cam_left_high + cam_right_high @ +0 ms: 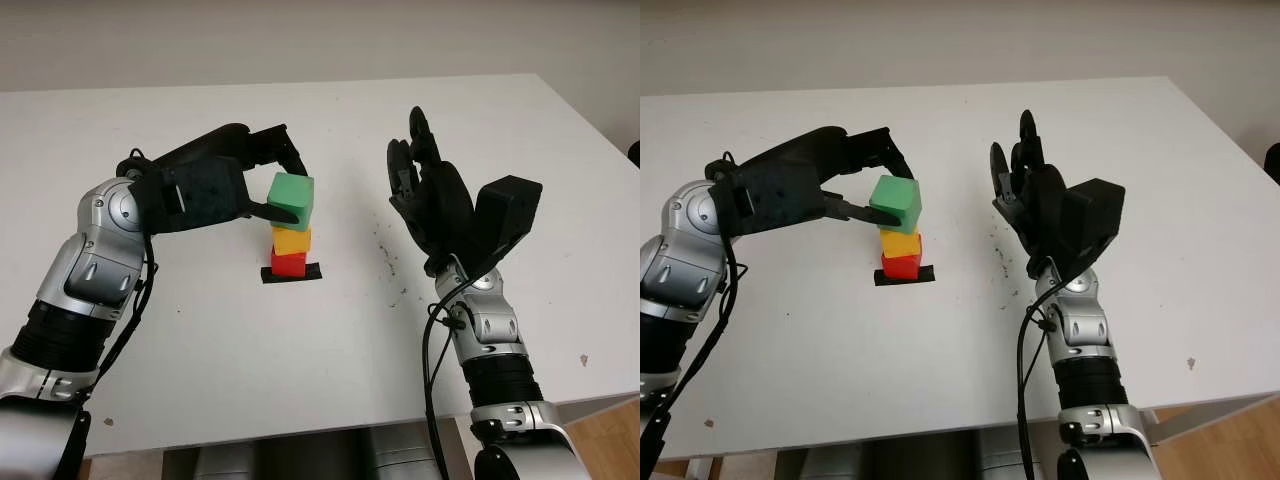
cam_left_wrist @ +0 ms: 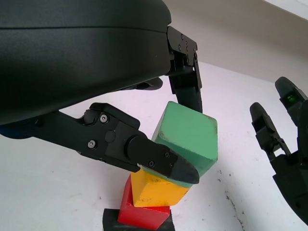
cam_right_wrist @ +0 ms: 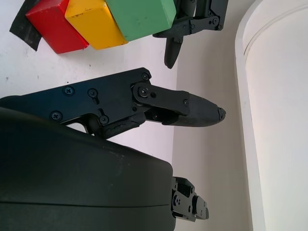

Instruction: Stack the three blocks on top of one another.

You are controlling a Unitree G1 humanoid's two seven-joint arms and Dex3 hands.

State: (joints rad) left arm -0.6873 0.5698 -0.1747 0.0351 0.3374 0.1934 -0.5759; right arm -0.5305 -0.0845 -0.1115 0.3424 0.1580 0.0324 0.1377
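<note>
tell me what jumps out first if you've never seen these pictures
A small tower near the middle of the white table: a red block on a black patch, a yellow block on it, and a tilted green block on top. The left hand grips the green block, while the right hand is open, upright beside the tower.

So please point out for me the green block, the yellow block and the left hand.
green block (image 1: 291,197), left eye view, on its front face.
yellow block (image 1: 291,240), left eye view, on its front face.
left hand (image 1: 868,178), right eye view, midway between its fingertips.
</note>
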